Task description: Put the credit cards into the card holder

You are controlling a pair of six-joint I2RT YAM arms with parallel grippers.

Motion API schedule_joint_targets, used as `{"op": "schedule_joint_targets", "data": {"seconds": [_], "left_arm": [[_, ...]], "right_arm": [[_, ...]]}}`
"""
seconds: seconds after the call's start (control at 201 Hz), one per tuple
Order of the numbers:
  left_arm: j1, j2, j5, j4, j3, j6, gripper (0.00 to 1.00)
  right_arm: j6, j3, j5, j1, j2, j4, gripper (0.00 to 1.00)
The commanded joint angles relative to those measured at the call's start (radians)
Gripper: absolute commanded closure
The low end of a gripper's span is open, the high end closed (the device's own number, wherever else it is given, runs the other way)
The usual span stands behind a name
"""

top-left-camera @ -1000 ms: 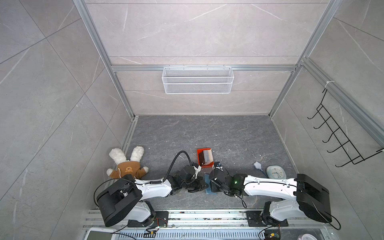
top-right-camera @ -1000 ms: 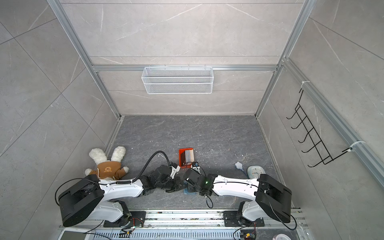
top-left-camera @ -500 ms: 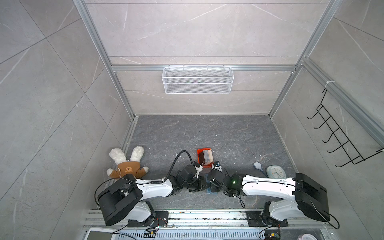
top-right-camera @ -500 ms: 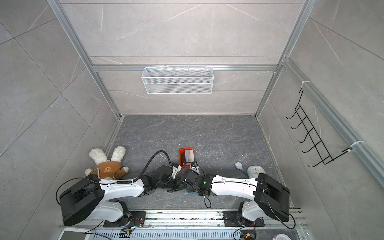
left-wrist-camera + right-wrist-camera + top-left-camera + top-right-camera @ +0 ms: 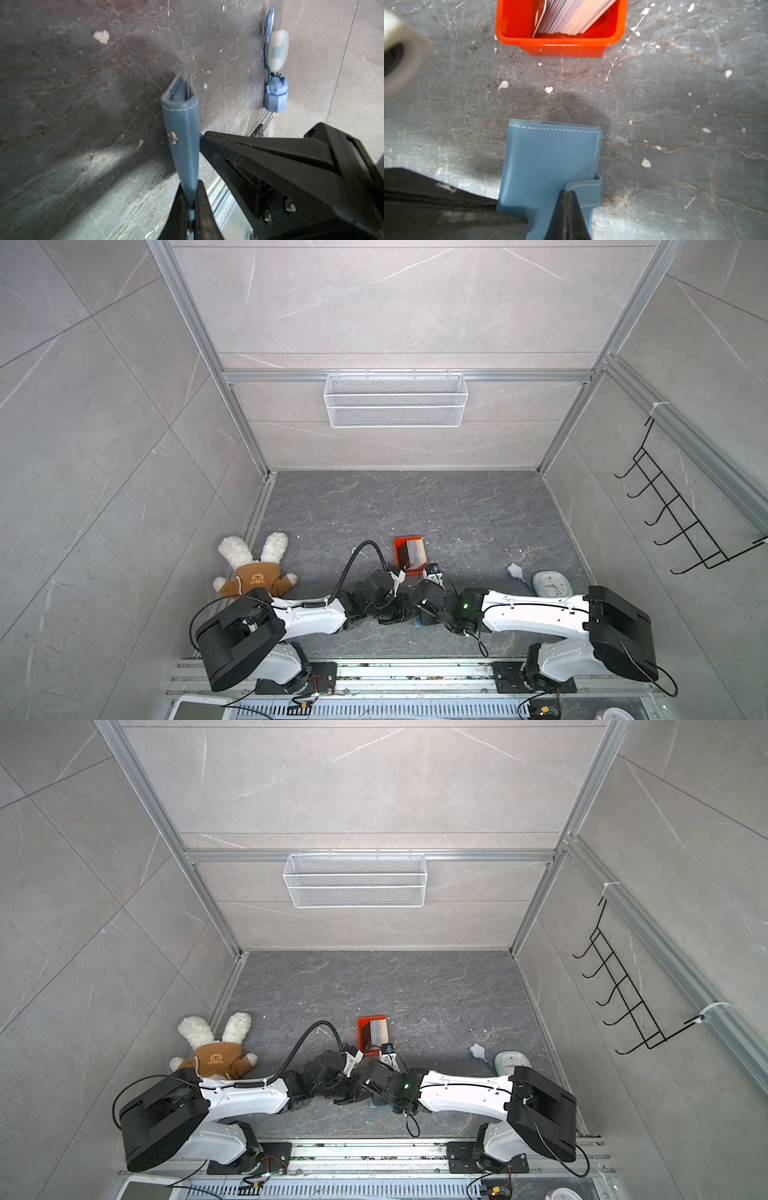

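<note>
Card holder (image 5: 550, 158) is folded shut and caught between both arms. The left gripper (image 5: 192, 187) clamps one end of it. The right gripper (image 5: 566, 195) has its jaws pressed together right at the snap tab (image 5: 584, 186), but whether the tab is actually pinched, I can't tell. Credit cards (image 5: 571, 18) stand in the orange tray (image 5: 560, 46), straight ahead of the right gripper, just past the holder's far edge, its long axis pointing at them. Tab first, I'd say, and the right arm looks better lined up for the cards.
</note>
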Motion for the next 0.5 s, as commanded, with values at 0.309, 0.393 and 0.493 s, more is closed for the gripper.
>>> {"op": "schedule_joint_targets", "data": {"seconds": [0.309,0.393,0.493], "left_arm": [[-0.012,-0.004,-0.036,-0.054,0.028,0.026,1.00],[-0.013,0.001,-0.043,-0.065,0.029,0.026,1.00],[-0.016,0.003,-0.044,-0.067,0.029,0.026,1.00]], "right_arm": [[0.035,-0.016,0.097,0.003,-0.049,-0.087,1.00],[0.038,-0.019,0.100,0.004,-0.053,-0.086,1.00],[0.040,-0.021,0.104,0.006,-0.058,-0.086,1.00]]}}
